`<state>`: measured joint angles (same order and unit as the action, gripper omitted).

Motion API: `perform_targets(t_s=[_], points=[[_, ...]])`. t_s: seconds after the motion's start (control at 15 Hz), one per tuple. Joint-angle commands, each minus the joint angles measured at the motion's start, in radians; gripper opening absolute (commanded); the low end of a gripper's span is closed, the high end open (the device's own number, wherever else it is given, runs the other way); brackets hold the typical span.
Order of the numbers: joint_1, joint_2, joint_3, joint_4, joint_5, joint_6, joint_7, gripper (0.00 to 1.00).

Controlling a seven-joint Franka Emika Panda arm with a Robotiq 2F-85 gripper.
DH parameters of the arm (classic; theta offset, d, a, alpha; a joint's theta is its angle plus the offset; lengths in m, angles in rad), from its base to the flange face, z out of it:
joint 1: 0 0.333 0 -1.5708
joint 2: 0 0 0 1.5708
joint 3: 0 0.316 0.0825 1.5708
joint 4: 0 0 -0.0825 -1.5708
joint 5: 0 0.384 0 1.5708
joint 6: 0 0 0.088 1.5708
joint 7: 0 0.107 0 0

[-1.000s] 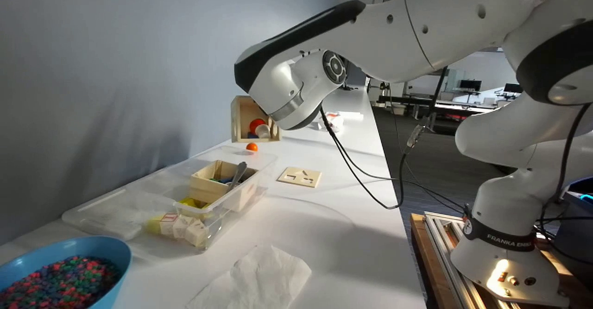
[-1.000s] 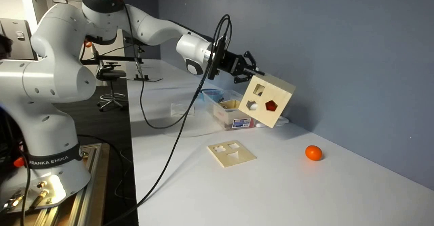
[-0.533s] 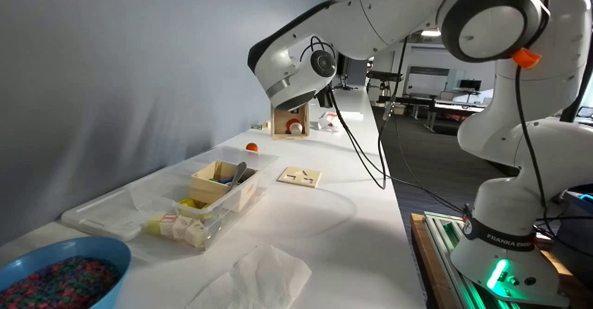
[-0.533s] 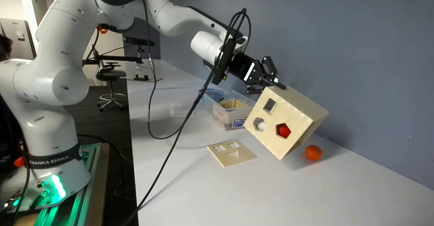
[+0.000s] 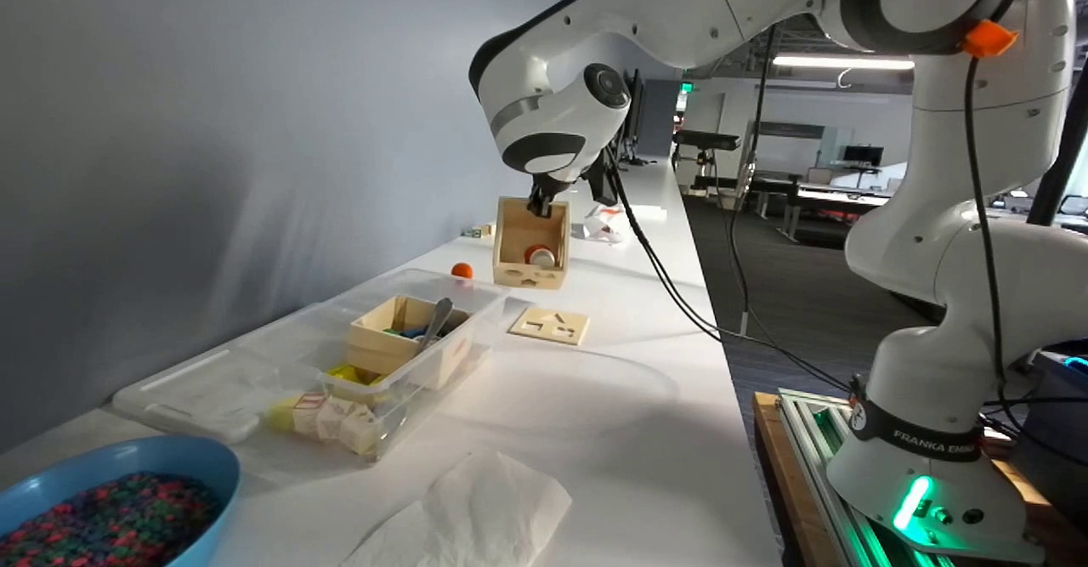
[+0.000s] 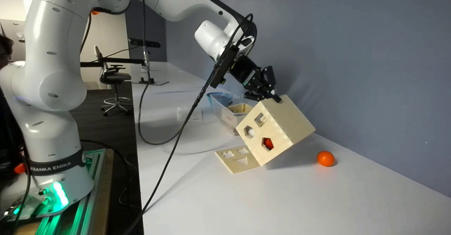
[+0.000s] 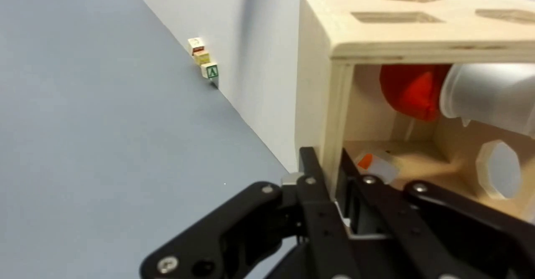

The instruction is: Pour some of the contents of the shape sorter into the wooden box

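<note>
The shape sorter (image 6: 282,122) is a pale wooden cube with cut-out holes and one open side. It also shows in an exterior view (image 5: 529,276) and in the wrist view (image 7: 315,82). My gripper (image 7: 327,153) is shut on one wall edge, one finger inside and one outside, and holds the sorter tilted above the table. Inside lie a red piece (image 7: 411,93) and a white cup-like piece (image 7: 489,97). The wooden box (image 5: 374,348) stands in the clear bin, apart from the sorter, with dark pieces and a grey utensil in it; it also shows in an exterior view (image 6: 243,108).
The clear plastic bin (image 5: 429,390) stands near the wall. A flat wooden lid with cut-outs (image 6: 234,159) lies below the sorter. An orange ball (image 6: 326,158), a blue bowl of colored bits (image 5: 217,473), a paper towel (image 5: 493,507) and letter blocks (image 7: 202,57) are on the table.
The sorter has moved away from the bin and lower, and its open side now tips more upward. The light at the arm's base has turned from white to green.
</note>
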<state>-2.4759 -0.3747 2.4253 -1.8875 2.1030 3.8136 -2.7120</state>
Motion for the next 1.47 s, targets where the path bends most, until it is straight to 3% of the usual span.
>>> perform_targets(t_s=[0.0, 0.33, 0.4, 0.47, 0.6, 0.67, 1.13, 1.2, 1.33, 1.4], points=[[0.005, 0.084, 0.023, -0.046, 0.088, -0.019, -0.056, 0.03], [0.016, 0.093, 0.018, -0.048, 0.151, -0.01, -0.051, 0.03], [0.016, 0.058, 0.019, -0.044, 0.106, -0.01, -0.001, 0.03], [0.016, 0.06, 0.019, -0.044, 0.108, -0.011, 0.001, 0.13], [0.016, 0.059, 0.019, -0.044, 0.107, -0.011, 0.002, 0.13], [0.016, 0.059, 0.019, -0.044, 0.107, -0.011, 0.002, 0.03], [0.017, 0.101, -0.112, 0.031, 0.374, 0.045, -0.084, 0.03], [0.017, 0.127, -0.095, -0.004, 0.34, 0.06, -0.012, 0.03], [0.016, 0.127, -0.136, 0.047, 0.44, 0.086, -0.083, 0.03], [0.016, 0.164, -0.112, 0.017, 0.406, 0.108, -0.011, 0.03]])
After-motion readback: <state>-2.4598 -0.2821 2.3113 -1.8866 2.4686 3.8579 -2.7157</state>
